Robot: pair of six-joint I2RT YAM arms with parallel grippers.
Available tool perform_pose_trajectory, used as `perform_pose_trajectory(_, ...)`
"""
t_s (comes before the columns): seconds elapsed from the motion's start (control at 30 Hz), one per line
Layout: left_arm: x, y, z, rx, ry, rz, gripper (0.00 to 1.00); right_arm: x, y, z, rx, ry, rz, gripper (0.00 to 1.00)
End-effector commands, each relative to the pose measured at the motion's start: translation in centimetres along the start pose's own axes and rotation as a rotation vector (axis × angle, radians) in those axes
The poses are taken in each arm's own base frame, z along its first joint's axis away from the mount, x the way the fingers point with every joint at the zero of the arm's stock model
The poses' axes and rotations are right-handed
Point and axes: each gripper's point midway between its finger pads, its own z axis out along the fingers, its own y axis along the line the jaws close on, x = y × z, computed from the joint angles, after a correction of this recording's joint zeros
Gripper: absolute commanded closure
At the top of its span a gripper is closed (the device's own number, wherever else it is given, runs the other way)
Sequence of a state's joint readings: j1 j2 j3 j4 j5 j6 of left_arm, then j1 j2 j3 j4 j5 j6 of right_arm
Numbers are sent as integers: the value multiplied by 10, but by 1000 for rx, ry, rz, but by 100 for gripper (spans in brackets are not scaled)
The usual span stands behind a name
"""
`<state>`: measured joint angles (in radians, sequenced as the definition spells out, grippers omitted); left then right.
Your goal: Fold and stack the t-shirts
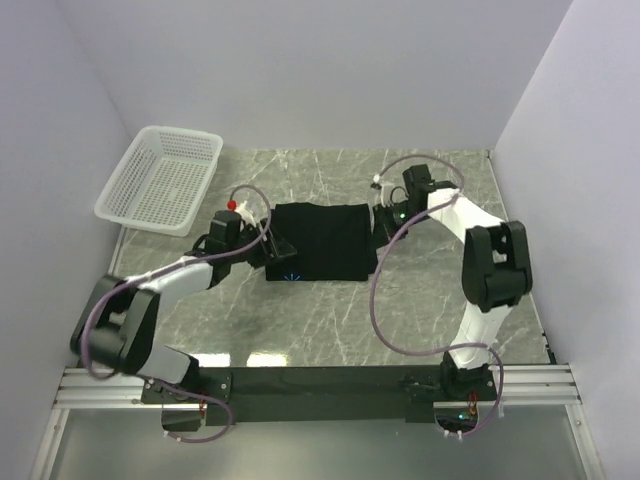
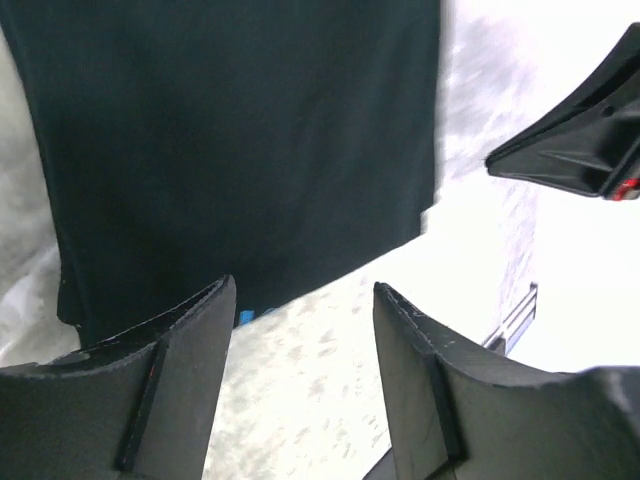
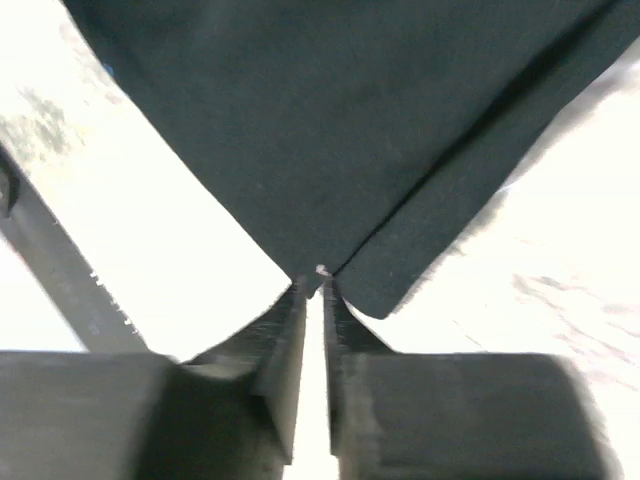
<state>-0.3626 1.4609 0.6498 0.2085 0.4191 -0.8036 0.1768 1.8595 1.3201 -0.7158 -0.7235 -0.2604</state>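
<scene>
Black t-shirt (image 1: 320,240) folded to rectangle, flat on worktop (image 1: 300,320) centre, light-blue mark (image 1: 291,278) at near edge. Left gripper (image 2: 300,330) at shirt's left edge, fingers apart, nothing between. Right gripper (image 3: 314,285) at shirt's right side: fingers nearly together, thin slit visible, shirt corner right at tips. Can't tell if pinched. White basket (image 1: 160,185) far left, apart from shirt.

blk t-shirt (image 1: 320,240), folded rect, lying flat

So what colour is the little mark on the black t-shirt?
Light blue. The mark sits at the t-shirt's near edge, clearest in the top view.
</scene>
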Motion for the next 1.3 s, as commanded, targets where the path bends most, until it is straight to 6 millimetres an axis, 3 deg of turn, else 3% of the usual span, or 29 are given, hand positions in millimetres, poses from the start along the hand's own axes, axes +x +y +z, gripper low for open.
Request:
perform_pose_trajectory(0.0,-45,-34,-34,-8,-161,137,35,-43,13,-45,90,-152,-161,79)
perform_pose_trajectory(0.03,-58,-46,-53,-3,-227,166,31,-50,13,-48,107,-183,-177,74)
perform_pose_trajectory(0.07,-69,-42,-63,-60,-298,177,28,-52,14,-52,120,-207,-168,67)
perform_pose_trajectory(0.1,-76,-44,-74,-76,-347,185,25,-54,12,-53,128,-222,-159,50)
perform_pose_trajectory(0.13,-74,-34,-85,-131,-362,171,18,-60,12,-52,126,-253,-162,40)
perform_pose_trajectory(0.2,-86,-35,-117,-173,-489,159,10,-56,9,-41,94,-244,-82,29)
perform_pose_trajectory(0.23,-88,-40,-136,-166,-549,150,2,-56,7,-37,88,-238,-57,28)
perform_pose_trajectory(0.33,-80,-32,-160,-192,-598,102,1,-54,-9,-24,115,-229,44,25)
perform_pose_trajectory(0.43,-67,-36,-186,-158,-627,74,0,-66,-31,-22,222,-304,142,21)
perform_pose_trajectory(0.57,-46,-24,-198,-169,-618,9,1,-66,-46,-7,284,-289,210,19)
perform_pose_trajectory(0.73,-31,-15,-200,-144,-618,-38,1,-56,-49,18,291,-230,253,18)
perform_pose_trajectory(0.87,-26,-13,-197,-139,-601,-56,1,-50,-45,36,262,-197,273,18)
perform_pose_trajectory(1.17,-27,-14,-192,-160,-568,-23,1,-27,-15,74,221,-88,246,20)
perform_pose_trajectory(1.27,-27,-14,-190,-165,-560,-14,0,-21,-16,80,255,-64,239,21)
